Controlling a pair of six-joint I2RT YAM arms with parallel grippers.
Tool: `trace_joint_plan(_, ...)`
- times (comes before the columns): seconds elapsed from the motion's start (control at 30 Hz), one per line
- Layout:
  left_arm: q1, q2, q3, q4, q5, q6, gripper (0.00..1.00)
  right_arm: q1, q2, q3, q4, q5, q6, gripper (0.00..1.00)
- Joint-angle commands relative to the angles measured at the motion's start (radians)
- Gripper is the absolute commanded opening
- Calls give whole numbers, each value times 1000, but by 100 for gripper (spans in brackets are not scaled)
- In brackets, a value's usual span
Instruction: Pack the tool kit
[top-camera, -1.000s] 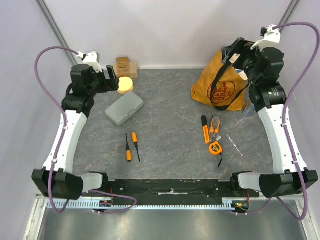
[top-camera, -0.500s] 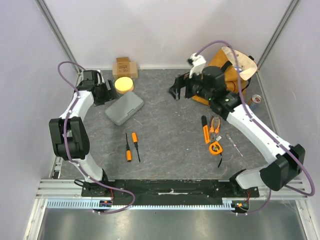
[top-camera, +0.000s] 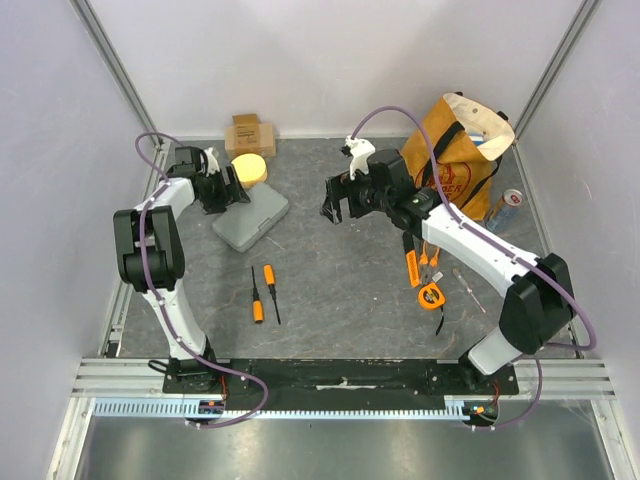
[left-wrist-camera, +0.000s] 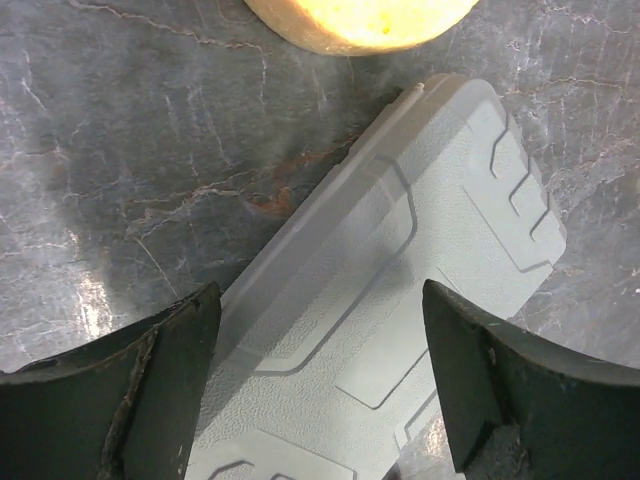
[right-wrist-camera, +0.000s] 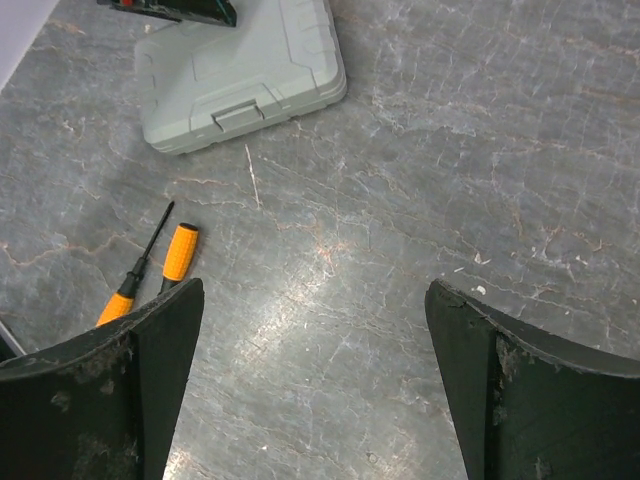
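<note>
Tool kit (top-camera: 250, 213): a flat grey plastic case, rectangular with rounded corners. Its lid carried moulded raised outlines, and a small latch tab sat on one long edge. The lid was shut. The kit lay at the far left of the table (top-camera: 330, 290), a dark grey surface with pale marble-like veining. It was turned diagonally, with one corner just beside a round yellow sponge-like disc (top-camera: 250, 167). A tan cardboard box (top-camera: 249, 133) stood behind the disc at the back wall.

Loose tools lay outside the kit. Two screwdrivers (top-camera: 257, 310) with orange and black handles and thin dark shafts lay near its front. An orange utility knife (top-camera: 411, 265), pliers (top-camera: 433, 258) and an orange tape measure (top-camera: 431, 296) lay well apart on the right side. An orange-brown tote bag (top-camera: 455, 150) with black straps stood at the far right, with a drinks can (top-camera: 505, 208) beside it.

The left gripper (top-camera: 222, 188) was positioned over the far-left end of the kit with its black fingers spread wide. In the left wrist view the grey lid ran diagonally through the gap between them. Contact with the lid could not be determined, and nothing was pinched.

The right gripper (top-camera: 335, 200) was likewise spread wide and held nothing. It hung above bare table near the centre, well apart from the kit. In the right wrist view the kit lay ahead and to the left, latch side facing the camera.
</note>
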Motion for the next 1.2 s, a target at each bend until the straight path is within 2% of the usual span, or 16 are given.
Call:
trace_joint_plan(0.0,-2,-41,-35,58,91,-93,85,7,39,-14,36,1,42,98)
trace_joint_plan(0.17,-15,-109,-183,157,160,-246,81,7,90,-20,62,-10,98,96)
trace_joint_plan(0.3,-59,-124,-218,178,176,-296,79,7,147,-2,60,-2,141,93)
trace_joint_plan(0.33,-67,-126,-223,179,180,-309,79,7,159,3,62,2,157,90)
trace_joint_plan(0.5,-139,-133,-258,210,197,-389,74,7,269,47,37,53,263,65)
trace_joint_plan(0.63,-179,-138,-270,216,218,-406,71,7,337,99,17,85,290,51)
trace_joint_plan(0.83,-196,-164,-304,219,166,-402,69,2,385,132,32,137,338,42)
trace_joint_plan(1.03,-196,-162,-292,214,152,-394,68,-9,449,179,77,116,343,39)
trace_joint_plan(1.17,-194,-158,-292,213,159,-394,62,-10,516,250,76,84,332,37)
